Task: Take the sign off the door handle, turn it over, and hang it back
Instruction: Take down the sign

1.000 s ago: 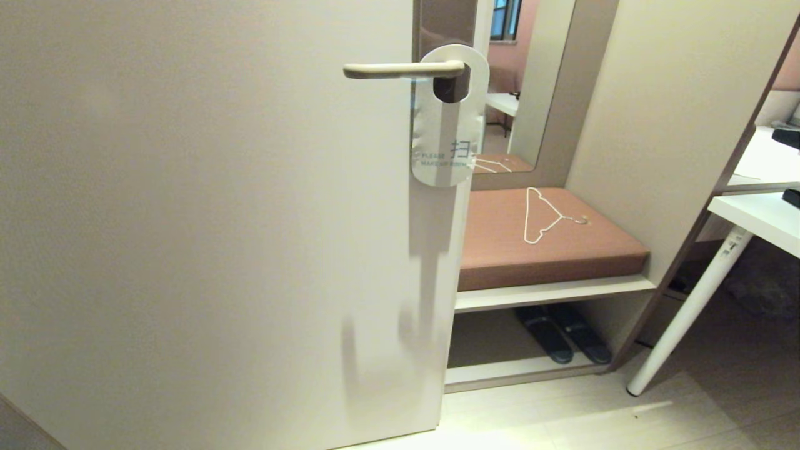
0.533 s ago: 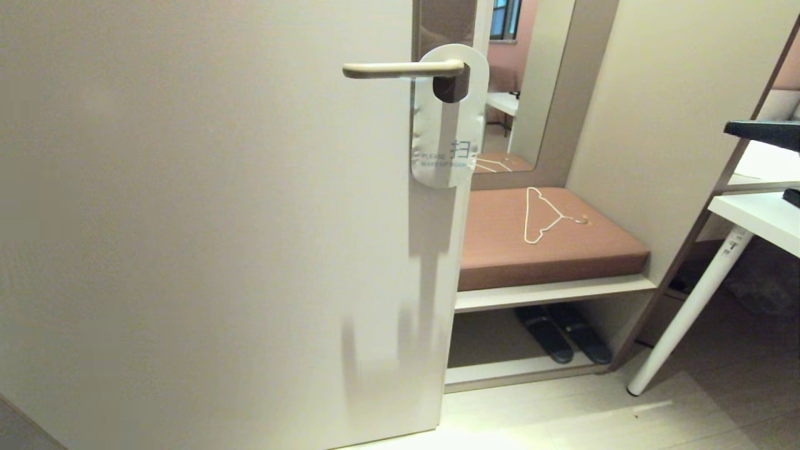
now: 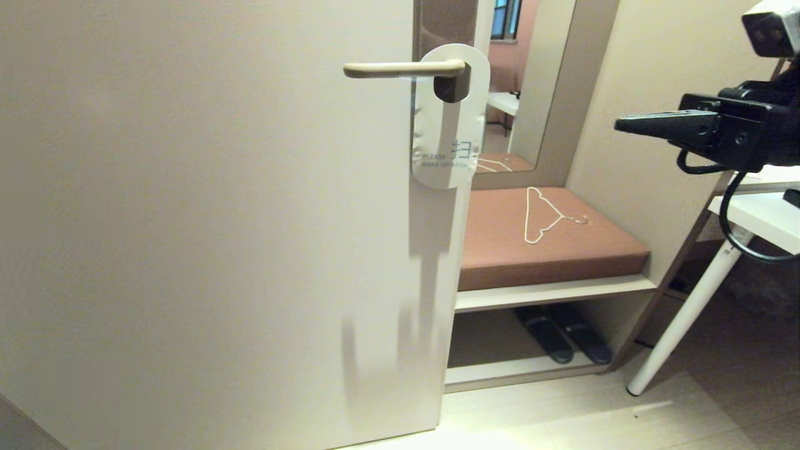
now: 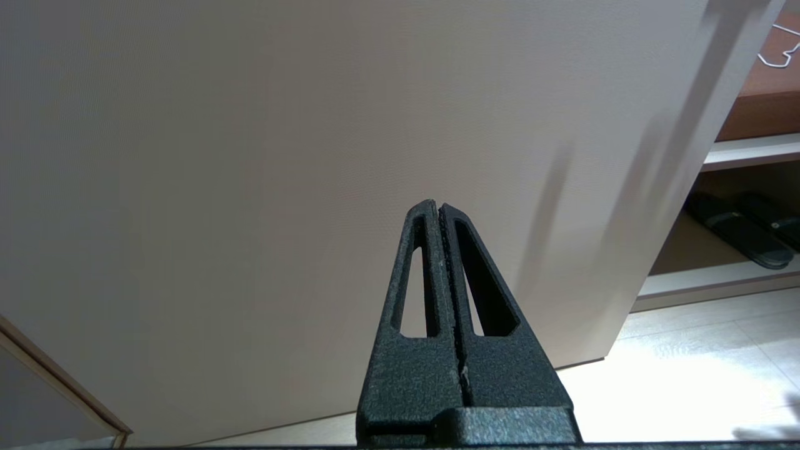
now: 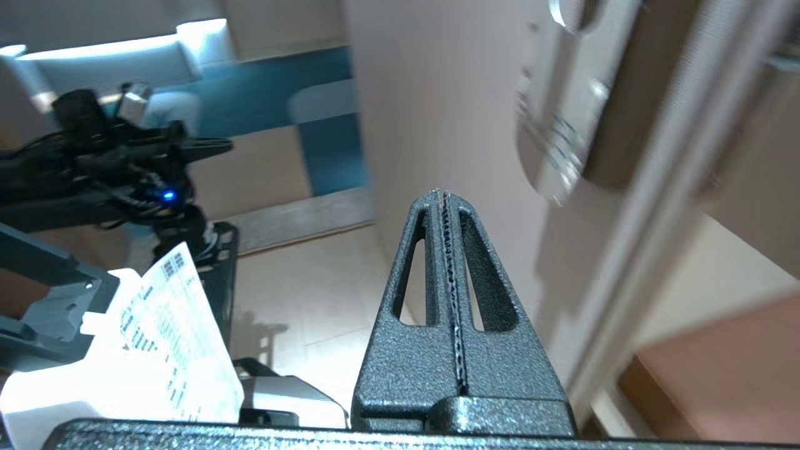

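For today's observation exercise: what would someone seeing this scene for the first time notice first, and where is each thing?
The white sign, reading PLEASE MAKE UP, hangs from the door handle at the door's edge. At the far right, level with the sign, the shut right gripper points toward it, well apart. Lower down, a wire hanger lies on the brown bench cushion, with dark slippers on the shelf beneath.

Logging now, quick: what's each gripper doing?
Left gripper: shut, empty, low by the door.
Right gripper: shut, empty, short of the sign.
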Controlling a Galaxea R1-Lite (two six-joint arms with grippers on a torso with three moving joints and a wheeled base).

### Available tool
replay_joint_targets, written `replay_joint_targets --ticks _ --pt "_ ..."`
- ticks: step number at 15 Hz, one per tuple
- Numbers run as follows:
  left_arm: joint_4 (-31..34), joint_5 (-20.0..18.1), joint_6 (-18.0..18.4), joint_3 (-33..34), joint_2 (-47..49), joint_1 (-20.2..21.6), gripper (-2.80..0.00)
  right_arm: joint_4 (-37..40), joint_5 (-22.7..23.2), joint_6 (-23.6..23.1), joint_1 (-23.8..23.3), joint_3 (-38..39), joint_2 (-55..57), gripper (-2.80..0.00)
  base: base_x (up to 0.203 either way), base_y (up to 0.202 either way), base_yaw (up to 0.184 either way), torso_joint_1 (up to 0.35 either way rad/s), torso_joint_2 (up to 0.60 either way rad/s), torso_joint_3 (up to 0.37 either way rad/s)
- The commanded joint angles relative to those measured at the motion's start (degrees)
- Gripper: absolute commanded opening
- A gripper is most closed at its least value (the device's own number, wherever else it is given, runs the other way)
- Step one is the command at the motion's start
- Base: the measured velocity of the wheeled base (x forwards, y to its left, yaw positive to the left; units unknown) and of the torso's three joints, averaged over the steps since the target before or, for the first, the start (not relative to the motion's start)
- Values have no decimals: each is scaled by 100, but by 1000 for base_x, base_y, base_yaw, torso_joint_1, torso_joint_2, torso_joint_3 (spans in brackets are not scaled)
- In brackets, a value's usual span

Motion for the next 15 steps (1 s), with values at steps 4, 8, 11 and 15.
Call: replay_joint_targets --ticks 4,8,11,15 --pt "-1 11 -2 0 7 -4 -280 2 130 -3 425 -1013 1097 -280 0 0 0 0 0 0" --pt "-1 2 -2 0 7 -4 -280 -6 656 0 456 -1311 1615 -280 0 0 0 0 0 0" --pt "-1 3 -2 0 7 -4 -280 -6 687 -1 558 -1619 1997 -280 0 0 0 0 0 0" --pt "-1 2 -2 0 7 -4 -280 -15 930 -3 813 -2128 2244 0 0 0 0 0 0 0"
